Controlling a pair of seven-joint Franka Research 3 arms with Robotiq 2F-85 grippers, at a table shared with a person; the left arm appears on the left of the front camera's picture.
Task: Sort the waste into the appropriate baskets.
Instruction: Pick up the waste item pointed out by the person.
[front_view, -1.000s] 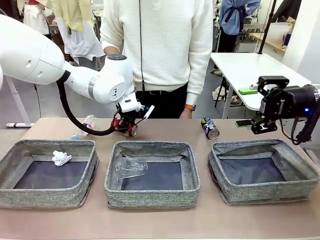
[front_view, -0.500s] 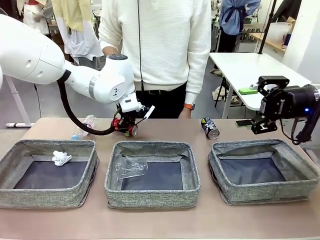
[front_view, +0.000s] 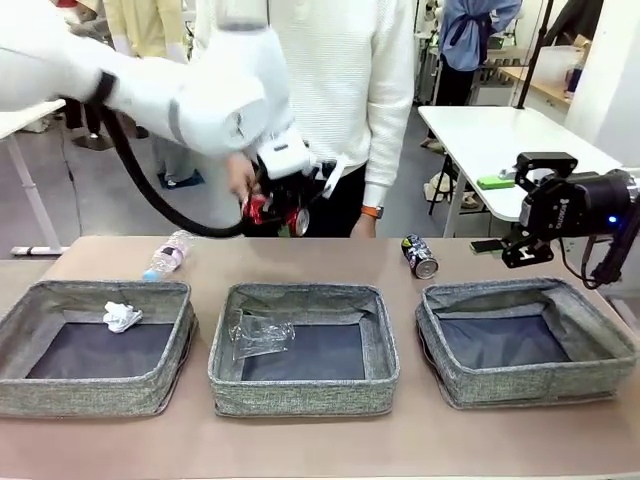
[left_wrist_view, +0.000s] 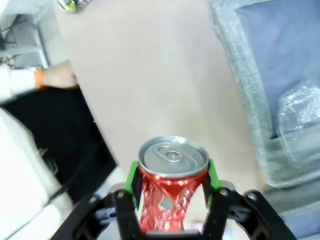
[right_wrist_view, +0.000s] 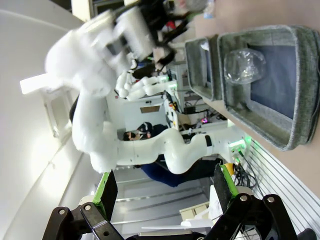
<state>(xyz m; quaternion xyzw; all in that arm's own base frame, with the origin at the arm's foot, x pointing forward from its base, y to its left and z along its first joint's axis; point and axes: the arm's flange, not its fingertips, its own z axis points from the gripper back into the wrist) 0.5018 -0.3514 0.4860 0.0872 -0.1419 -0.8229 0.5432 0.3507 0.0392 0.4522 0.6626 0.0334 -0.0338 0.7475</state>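
The left end effector (left_wrist_view: 171, 176) clamps the red can (left_wrist_view: 169, 192), crumpled waist plain from the wrist; right end effector (right_wrist_view: 166, 186) gapes.

I can read no text. The white print (front_view: 565, 208) on my right gripper's (front_view: 515, 215) body is too small, as are the green marks on the dark can (front_view: 421, 256) just beyond the right basket (front_view: 530, 385).

Dented red can (left_wrist_view: 172, 200) — aloft, beyond middle basket (front_view: 300, 385)
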